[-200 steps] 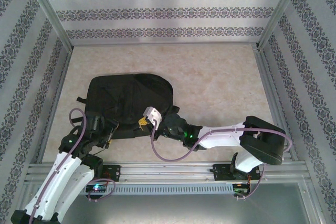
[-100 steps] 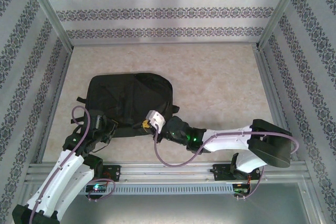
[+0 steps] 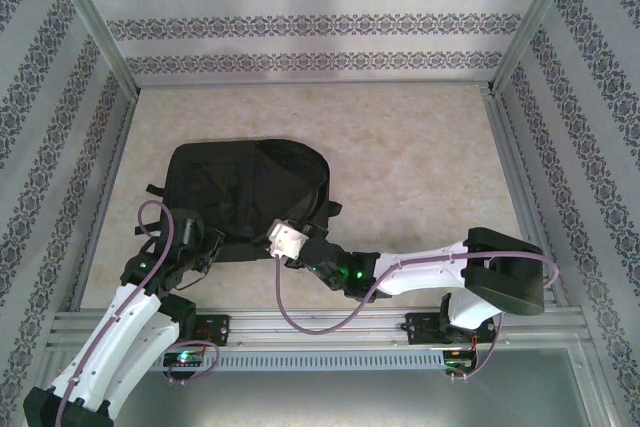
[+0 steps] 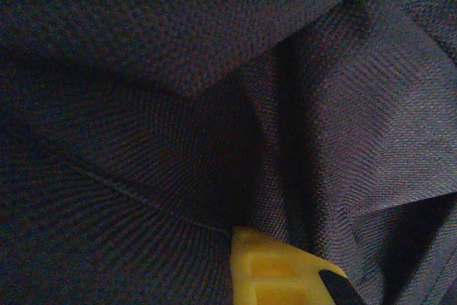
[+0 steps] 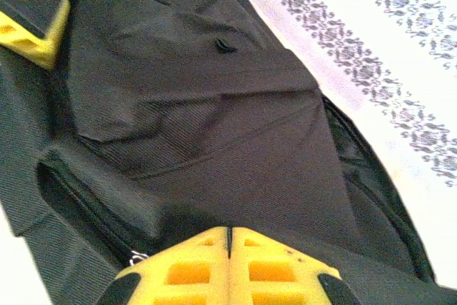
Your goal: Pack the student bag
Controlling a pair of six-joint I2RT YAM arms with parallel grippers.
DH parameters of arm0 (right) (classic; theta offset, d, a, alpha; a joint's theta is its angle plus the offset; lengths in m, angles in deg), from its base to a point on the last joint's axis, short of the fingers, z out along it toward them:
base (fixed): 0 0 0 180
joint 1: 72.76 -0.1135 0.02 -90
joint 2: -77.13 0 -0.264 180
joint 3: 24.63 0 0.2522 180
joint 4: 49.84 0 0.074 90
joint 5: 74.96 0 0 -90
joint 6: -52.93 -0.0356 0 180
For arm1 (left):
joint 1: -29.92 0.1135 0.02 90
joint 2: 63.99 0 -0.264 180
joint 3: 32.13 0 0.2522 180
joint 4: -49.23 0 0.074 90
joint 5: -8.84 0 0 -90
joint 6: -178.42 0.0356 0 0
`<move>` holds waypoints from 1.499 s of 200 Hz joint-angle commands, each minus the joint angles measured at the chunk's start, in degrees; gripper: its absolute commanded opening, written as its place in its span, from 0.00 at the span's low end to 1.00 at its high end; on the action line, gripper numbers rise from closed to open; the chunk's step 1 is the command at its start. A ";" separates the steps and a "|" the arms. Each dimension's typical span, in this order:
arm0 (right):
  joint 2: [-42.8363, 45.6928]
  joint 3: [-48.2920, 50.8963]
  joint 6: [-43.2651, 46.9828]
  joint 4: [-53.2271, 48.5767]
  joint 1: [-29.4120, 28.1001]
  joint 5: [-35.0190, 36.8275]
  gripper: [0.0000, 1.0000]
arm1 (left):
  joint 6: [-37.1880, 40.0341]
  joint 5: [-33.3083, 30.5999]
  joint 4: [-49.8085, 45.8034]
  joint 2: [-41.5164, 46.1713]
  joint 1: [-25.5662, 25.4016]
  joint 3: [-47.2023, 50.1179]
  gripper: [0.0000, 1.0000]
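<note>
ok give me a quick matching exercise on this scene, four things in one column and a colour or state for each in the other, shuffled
Things:
1. backpack
2. cable
3. table
4. right end effector

Colour or state:
a. purple
b. shut
c. black
d. beige

Pairs: 1-c, 2-a, 3-d, 4-b
</note>
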 commanded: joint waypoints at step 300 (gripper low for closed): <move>6.99 -4.75 -41.56 -7.41 10.65 -26.97 0.00 | 13.75 7.07 1.61 -21.95 -0.43 -17.49 0.51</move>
